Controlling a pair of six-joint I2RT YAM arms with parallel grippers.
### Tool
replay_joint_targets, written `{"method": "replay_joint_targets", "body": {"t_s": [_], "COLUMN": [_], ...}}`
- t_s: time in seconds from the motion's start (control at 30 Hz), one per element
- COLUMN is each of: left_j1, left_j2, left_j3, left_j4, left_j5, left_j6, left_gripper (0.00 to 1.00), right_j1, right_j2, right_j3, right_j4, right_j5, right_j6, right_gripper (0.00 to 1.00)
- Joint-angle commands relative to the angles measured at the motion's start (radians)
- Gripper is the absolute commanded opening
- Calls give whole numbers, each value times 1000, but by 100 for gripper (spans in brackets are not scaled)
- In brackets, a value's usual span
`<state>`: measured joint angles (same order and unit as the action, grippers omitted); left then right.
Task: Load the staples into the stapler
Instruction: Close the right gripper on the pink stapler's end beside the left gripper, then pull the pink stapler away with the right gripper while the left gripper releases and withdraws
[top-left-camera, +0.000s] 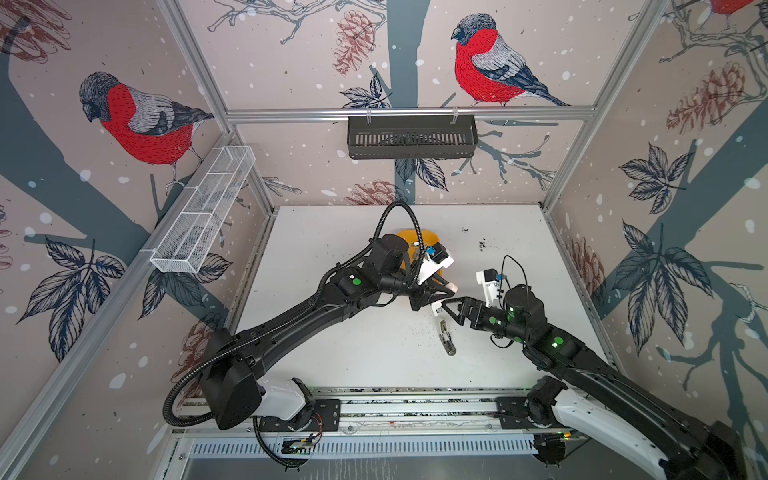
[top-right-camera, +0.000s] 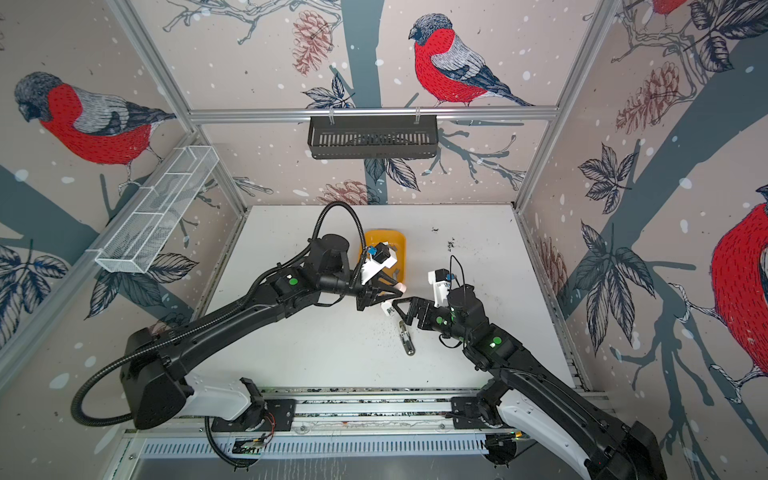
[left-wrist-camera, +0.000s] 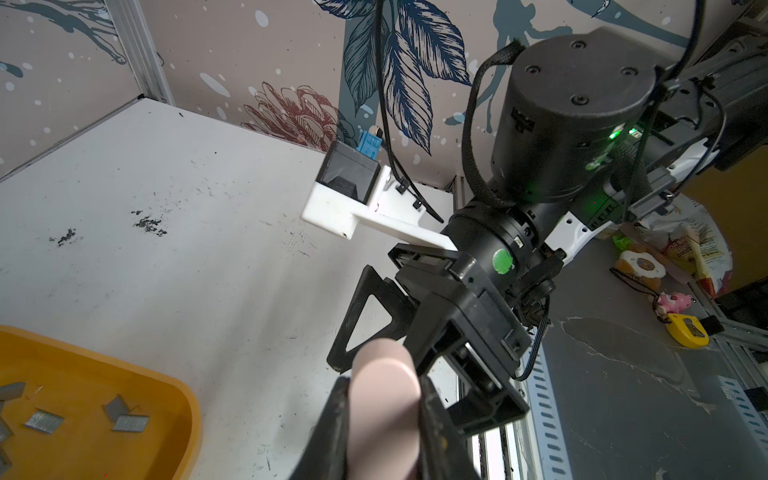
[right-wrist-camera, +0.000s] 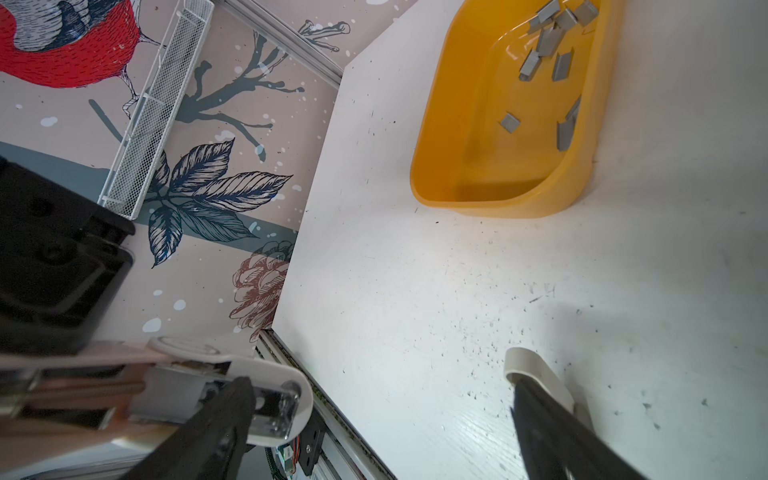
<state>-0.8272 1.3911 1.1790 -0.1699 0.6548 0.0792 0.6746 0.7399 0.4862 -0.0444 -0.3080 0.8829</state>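
Right wrist shows staples (right-wrist-camera: 563, 66) in tray (right-wrist-camera: 457, 166), well apart from right tool (right-wrist-camera: 382, 386).

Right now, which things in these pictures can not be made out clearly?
- Stapler: in the left wrist view only its pink end shows; the left fingers cover the rest.
- Its magazine: in the right wrist view blurred and cut by the edge; loaded or not, I cannot tell.
- Staples: uncountable in both top views; the left arm hides most of the yellow tray.
- Grey metal piece: too small in both top views to name.
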Motion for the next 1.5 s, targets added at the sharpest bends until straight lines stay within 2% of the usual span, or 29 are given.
{"method": "replay_joint_targets", "body": {"t_s": [0.0, 0.07, 0.13, 0.23, 0.4, 0.47, 0.83, 1.23, 1.47], "left_j1": [4, 13, 30, 76, 155, 170, 184, 186, 186], "left_j2": [-7, -6, -6, -9, 24, 35, 63, 37, 26], "left_j3": [8, 22, 32, 28, 49, 59, 65, 58, 51], "left_j4": [35, 26, 22, 61, 84, 74, 56, 73, 79], "left_j5": [51, 65, 112, 208, 452, 494, 554, 586, 585], "left_j6": [-15, -43, -58, -116, -145, -146, -127, -131, -124], "left_gripper": [2, 2, 2, 2, 2, 2, 2, 3, 3], "right_j1": [-3, -11, -22, -24, -24, -23, -9, 52, 76], "right_j2": [-45, -85, -113, -139, -114, -90, 6, 123, 172], "right_j3": [8, 0, -2, -4, 16, 23, 67, 114, 115], "right_j4": [21, 15, 19, 44, 151, 211, 321, 396, 463], "right_j5": [33, 42, -8, -89, -238, -287, -373, -360, -336], "right_j6": [-109, -176, -233, -292, -347, -354, -388, -392, -366], "right_gripper": [98, 98, 98, 97, 96, 95, 86, 67, 50]}}
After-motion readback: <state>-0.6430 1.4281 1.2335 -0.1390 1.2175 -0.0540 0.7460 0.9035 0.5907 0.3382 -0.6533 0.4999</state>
